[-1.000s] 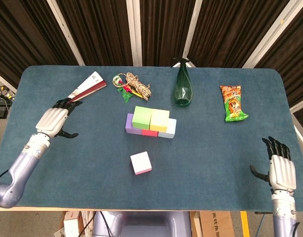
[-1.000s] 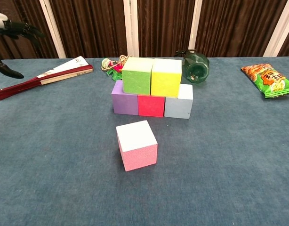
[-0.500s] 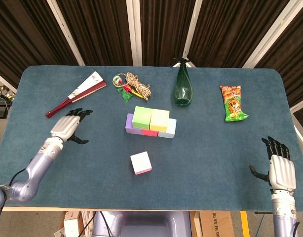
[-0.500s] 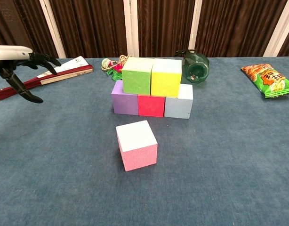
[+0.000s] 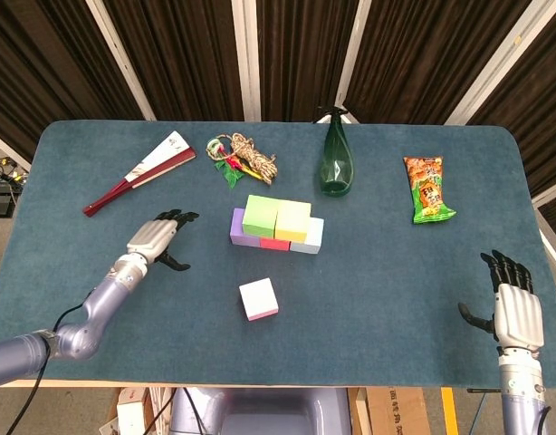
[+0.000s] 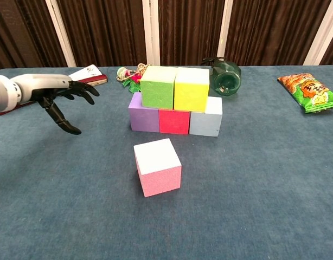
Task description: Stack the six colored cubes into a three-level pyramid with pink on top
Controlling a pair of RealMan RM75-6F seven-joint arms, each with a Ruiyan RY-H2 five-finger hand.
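A pink cube with a white top sits alone on the blue table, in front of the stack. The stack has a purple cube, a red cube and a pale blue cube in a row, with a green cube and a yellow cube on top. My left hand hovers open, fingers spread, left of the stack and holds nothing. My right hand hovers open at the table's near right edge, far from the cubes.
A folded red fan lies at the back left behind my left hand. A bundle of rope and a green glass bottle lie behind the stack. A snack bag lies at the right.
My left hand has moved right from the fan toward the stack, staying open. The right hand and all cubes have not moved.
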